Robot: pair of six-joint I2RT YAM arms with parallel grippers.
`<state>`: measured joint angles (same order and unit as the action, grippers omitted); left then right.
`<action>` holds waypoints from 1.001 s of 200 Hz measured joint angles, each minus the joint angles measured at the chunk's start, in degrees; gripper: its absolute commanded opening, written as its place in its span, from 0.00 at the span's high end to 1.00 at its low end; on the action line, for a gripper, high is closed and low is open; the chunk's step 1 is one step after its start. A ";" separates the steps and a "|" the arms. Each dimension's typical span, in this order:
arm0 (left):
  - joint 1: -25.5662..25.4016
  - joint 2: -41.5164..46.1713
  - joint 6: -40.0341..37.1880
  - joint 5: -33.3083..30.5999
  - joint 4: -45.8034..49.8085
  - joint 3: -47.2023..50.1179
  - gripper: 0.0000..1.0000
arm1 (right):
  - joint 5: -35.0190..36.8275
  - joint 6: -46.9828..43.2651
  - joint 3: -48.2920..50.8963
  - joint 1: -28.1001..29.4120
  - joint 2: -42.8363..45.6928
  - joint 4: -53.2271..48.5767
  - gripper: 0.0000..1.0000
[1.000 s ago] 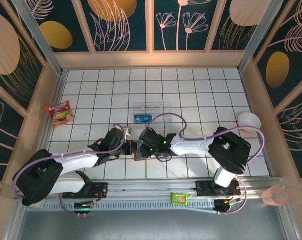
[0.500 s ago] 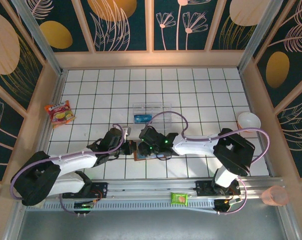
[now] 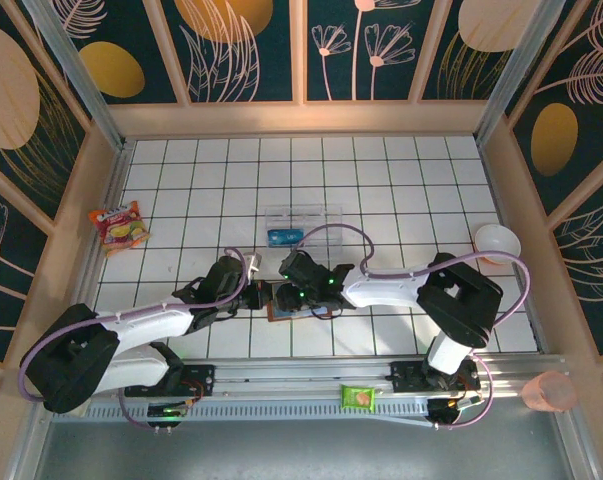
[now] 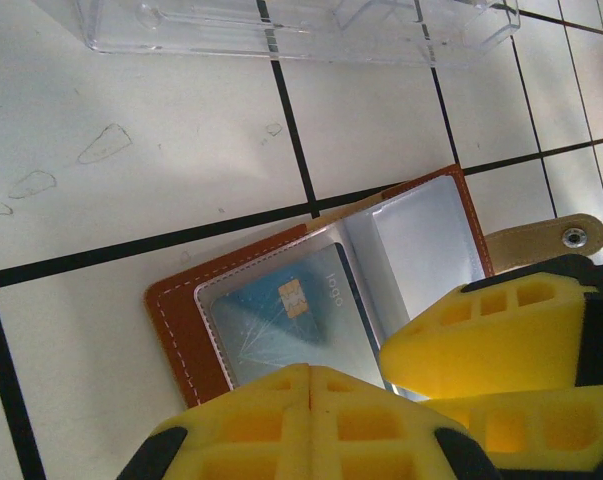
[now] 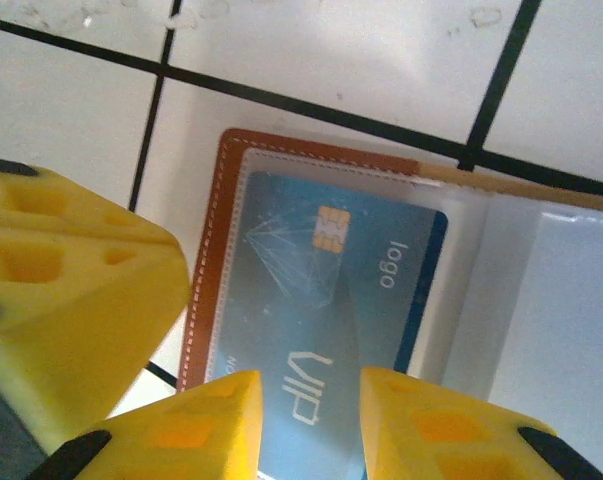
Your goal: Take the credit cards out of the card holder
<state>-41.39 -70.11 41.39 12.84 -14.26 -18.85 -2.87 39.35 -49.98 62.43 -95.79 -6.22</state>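
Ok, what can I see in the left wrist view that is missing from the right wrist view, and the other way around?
The left wrist view gives the clear plastic box along its top edge and the tan closing tab with a metal snap. The right wrist view gives the pale VIP lettering on the blue plastic card. Both share the small brown leather folding wallet, lying open on the white tiled table, with that card, its gold chip and the word "logo" under a clear sleeve.
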 measured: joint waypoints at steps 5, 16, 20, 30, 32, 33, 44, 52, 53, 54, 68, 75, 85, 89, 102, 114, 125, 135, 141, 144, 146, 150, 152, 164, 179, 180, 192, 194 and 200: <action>0.00 0.00 -0.02 0.00 0.00 0.00 1.00 | 0.00 0.00 0.13 0.00 0.00 0.02 0.69; 0.00 0.00 -0.02 0.00 0.00 0.00 1.00 | 0.00 0.00 0.26 0.00 0.00 0.00 0.69; 0.00 0.00 -0.02 0.00 0.00 0.00 1.00 | 0.00 0.00 0.28 0.00 0.00 0.00 0.69; 0.00 0.00 -0.02 0.00 0.00 0.00 1.00 | 0.00 0.02 0.28 0.00 0.00 0.04 0.69; 0.00 0.00 -0.02 0.00 0.00 0.00 1.00 | 0.00 0.02 0.28 0.00 0.00 0.04 0.69; 0.00 0.00 -0.02 0.00 0.00 0.00 1.00 | 0.00 0.00 0.28 0.00 0.00 0.04 0.69; 0.00 0.00 -0.02 0.00 0.00 0.00 1.00 | 0.02 0.02 0.28 0.00 0.00 0.00 0.69; 0.00 0.00 -0.02 0.00 0.00 0.00 1.00 | 0.02 0.02 0.28 -0.04 0.00 0.02 0.69; 0.00 0.00 -0.02 0.00 0.00 0.00 1.00 | 0.02 0.02 0.28 -0.07 0.00 0.02 0.69; 0.00 0.00 -0.02 0.00 0.00 0.00 1.00 | 0.02 0.02 0.28 -0.09 0.00 0.02 0.69; 0.00 0.00 -0.02 0.00 0.00 0.00 1.00 | 0.02 0.04 0.28 -0.09 -0.02 0.00 0.69; 0.00 0.00 -0.02 0.00 0.00 0.00 1.00 | 0.02 0.04 0.33 -0.09 -0.02 0.02 0.69; 0.00 0.00 -0.02 0.00 0.00 0.00 1.00 | 0.02 0.07 0.44 -0.11 -0.07 0.04 0.69; 0.00 0.00 -0.02 0.00 0.00 0.00 1.00 | 0.02 0.07 0.46 -0.11 -0.13 0.02 0.69; 0.00 -0.02 -0.02 0.00 0.00 0.00 1.00 | 0.02 0.17 0.55 -0.09 -0.55 0.02 0.69; 0.00 -0.02 -0.02 0.00 -0.02 0.00 1.00 | 0.02 0.20 0.55 -0.11 -0.94 0.04 0.69; 0.00 -0.02 -0.02 0.00 0.00 0.00 1.00 | 0.07 0.22 0.55 -0.11 -1.03 0.04 0.69; 0.00 -0.02 -0.02 0.00 -0.02 0.00 1.00 | 0.09 0.22 0.55 -0.09 -1.03 0.04 0.69; 0.00 -0.02 -0.02 0.00 -0.02 0.00 1.00 | 0.17 0.24 0.55 -0.09 -1.03 0.04 0.69; 0.00 -0.02 -0.02 0.00 -0.02 0.00 1.00 | 0.22 0.28 0.55 -0.09 -1.03 0.02 0.69; 0.00 -0.02 -0.02 0.00 -0.02 0.00 1.00 | 0.22 0.33 0.55 -0.09 -1.03 0.02 0.69; 0.00 -0.02 -0.02 0.00 -0.02 0.00 1.00 | 0.26 0.42 0.55 -0.09 -1.03 0.00 0.69; 0.00 -0.02 -0.02 0.00 0.00 0.00 1.00 | 0.26 0.44 0.55 -0.09 -1.03 0.00 0.69; 0.00 -0.02 -0.02 0.00 -0.02 0.00 1.00 | 0.68 0.66 0.55 -0.07 -1.03 -0.11 0.69; 0.00 0.00 -0.02 0.00 -0.02 0.00 1.00 | 1.99 1.16 0.52 0.24 -1.03 -0.50 0.69; 0.00 -0.02 -0.02 0.00 0.00 0.00 1.00 | 2.03 1.20 0.52 0.26 -1.03 -0.50 0.69; 0.00 0.00 -0.02 0.00 0.00 0.00 1.00 | 3.37 1.60 0.52 0.59 -1.03 -0.87 0.69; 0.00 0.00 -0.02 0.00 0.00 0.00 1.00 | 3.54 1.68 0.52 0.66 -1.03 -0.94 0.69; 0.00 0.00 -0.02 0.00 0.00 0.00 1.00 | 4.13 1.75 0.52 0.79 -1.03 -1.09 0.68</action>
<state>-41.39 -70.11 41.36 12.84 -14.26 -18.85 1.26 41.10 -49.45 63.22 -96.82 -7.31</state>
